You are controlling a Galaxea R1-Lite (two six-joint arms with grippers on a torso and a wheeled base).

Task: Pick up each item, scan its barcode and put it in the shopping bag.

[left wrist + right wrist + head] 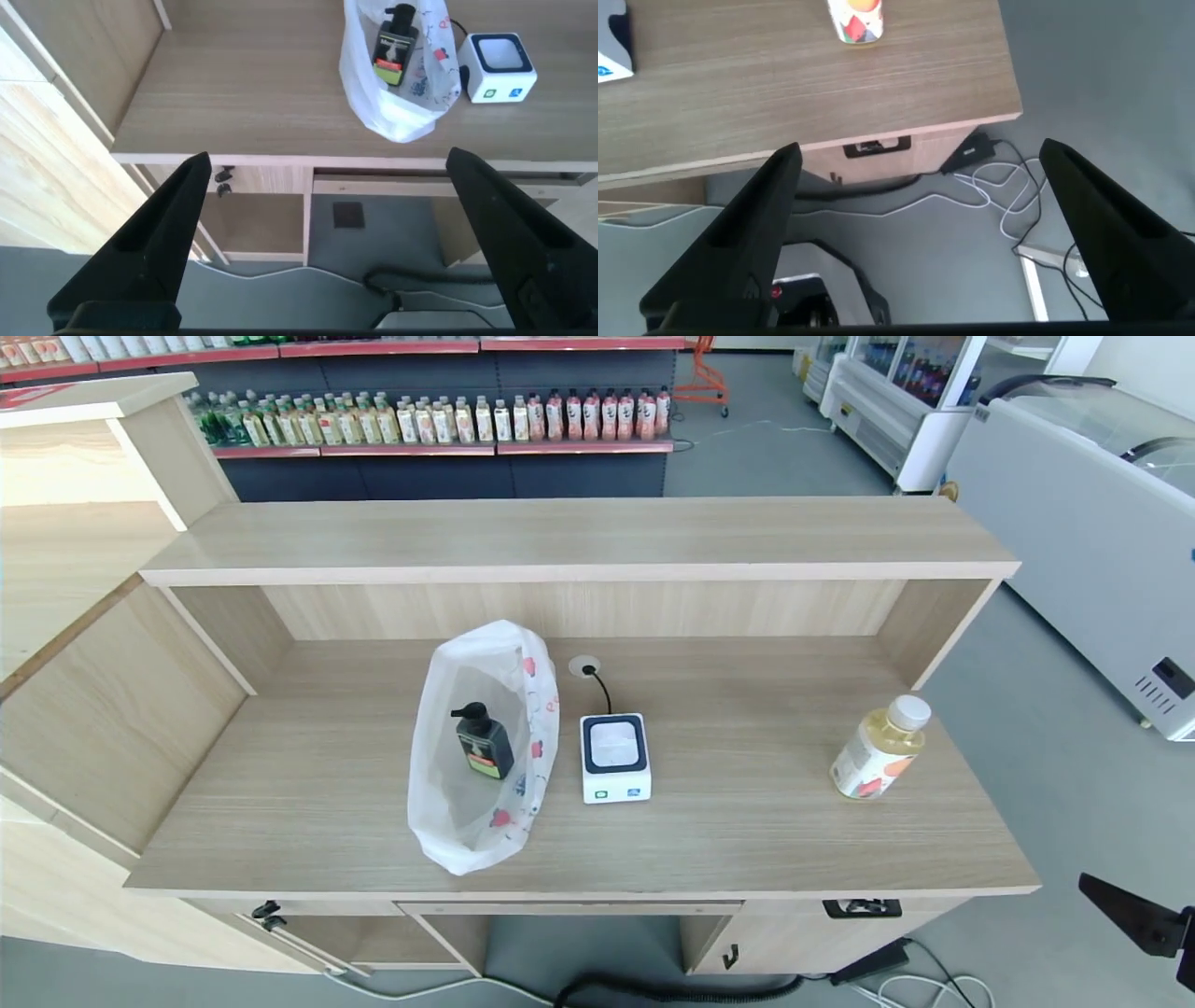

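Note:
A white see-through shopping bag (485,803) with red prints lies open on the wooden counter (747,821), left of centre. Inside it rests a black pump bottle (484,742). Just right of the bag sits the white barcode scanner (614,756). A yellow drink bottle (880,747) with a white cap stands near the counter's right end. My left gripper (327,252) hangs open above and just off the counter's front edge, with the bag (397,103), pump bottle (394,51) and scanner (500,65) beyond it. My right gripper (920,247) is open over the floor, off the counter's front right corner, with the drink bottle (856,19) beyond.
A raised shelf (579,537) runs along the counter's back, with side walls at both ends. The scanner's black cable (600,689) leads to a grommet. Cables (990,191) lie on the floor below. A chest freezer (1092,541) stands to the right.

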